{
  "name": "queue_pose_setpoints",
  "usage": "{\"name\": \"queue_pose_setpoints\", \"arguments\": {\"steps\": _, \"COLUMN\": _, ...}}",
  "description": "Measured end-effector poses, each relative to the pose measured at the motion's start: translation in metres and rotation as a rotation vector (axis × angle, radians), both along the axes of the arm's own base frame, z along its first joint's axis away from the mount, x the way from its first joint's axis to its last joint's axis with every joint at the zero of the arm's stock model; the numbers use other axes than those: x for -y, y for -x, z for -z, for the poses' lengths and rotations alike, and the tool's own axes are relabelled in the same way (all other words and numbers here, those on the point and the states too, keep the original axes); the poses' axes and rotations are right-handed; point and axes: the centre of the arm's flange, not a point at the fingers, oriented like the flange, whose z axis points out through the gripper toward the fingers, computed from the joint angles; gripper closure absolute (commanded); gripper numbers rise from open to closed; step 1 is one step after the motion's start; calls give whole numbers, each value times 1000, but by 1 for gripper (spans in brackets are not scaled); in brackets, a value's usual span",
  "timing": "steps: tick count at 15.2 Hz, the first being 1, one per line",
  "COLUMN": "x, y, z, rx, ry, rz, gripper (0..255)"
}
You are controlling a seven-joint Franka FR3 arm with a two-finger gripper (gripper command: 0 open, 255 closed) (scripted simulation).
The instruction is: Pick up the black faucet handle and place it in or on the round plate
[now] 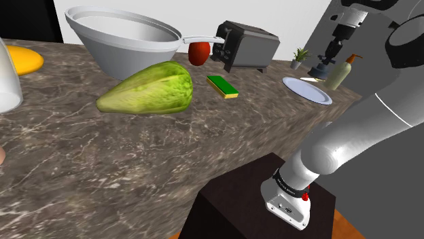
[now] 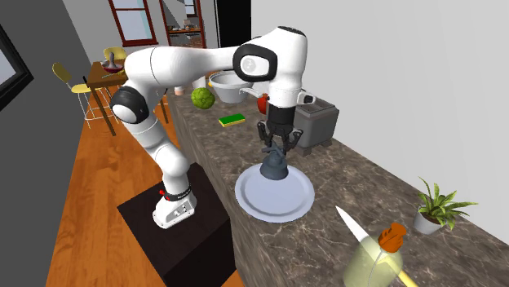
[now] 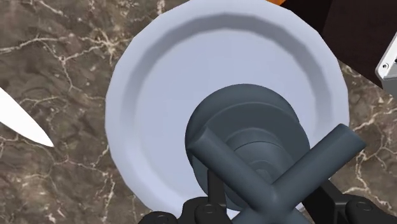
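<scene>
standing by the counter [image 2: 367, 183], i see the placing step nearly finished: the gripper [image 2: 276, 140] hangs straight over the round plate [image 2: 277, 210] with its fingers [image 3: 202, 210] clamped on the crossed top of the dark grey faucet handle [image 2: 276, 165]. the handle's broad base points down at the plate's middle, and from where i look it seems just above the dish rather than resting on it, though i can't swear to a gap. as i judge it, what is left is a short, straight lowering until the base sits flat, then opening the fingers and lifting clear without tipping the handle, which looks top-heavy with that cross. the plate lies close to the counter's front edge, on the side of the stand [image 2: 183, 245]. the counter is brown marbled stone; a white knife [image 2: 352, 224] lies just beside the plate, with a soap bottle [image 2: 374, 262] and a potted plant [image 2: 432, 208] towards that end, and a toaster [image 2: 316, 122] along the back edge. beyond, a wooden floor [image 2: 90, 196] runs to a small table [image 2: 104, 75] with yellow chairs.
</scene>
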Motion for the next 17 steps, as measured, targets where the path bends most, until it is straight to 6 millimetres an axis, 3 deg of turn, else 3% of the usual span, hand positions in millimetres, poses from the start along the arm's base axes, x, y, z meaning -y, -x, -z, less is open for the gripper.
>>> {"name": "queue_pose_setpoints", "arguments": {"steps": 17, "x": 4, "y": 4, "z": 85, "rx": -1, "ry": 1, "rz": -2, "gripper": 255}}
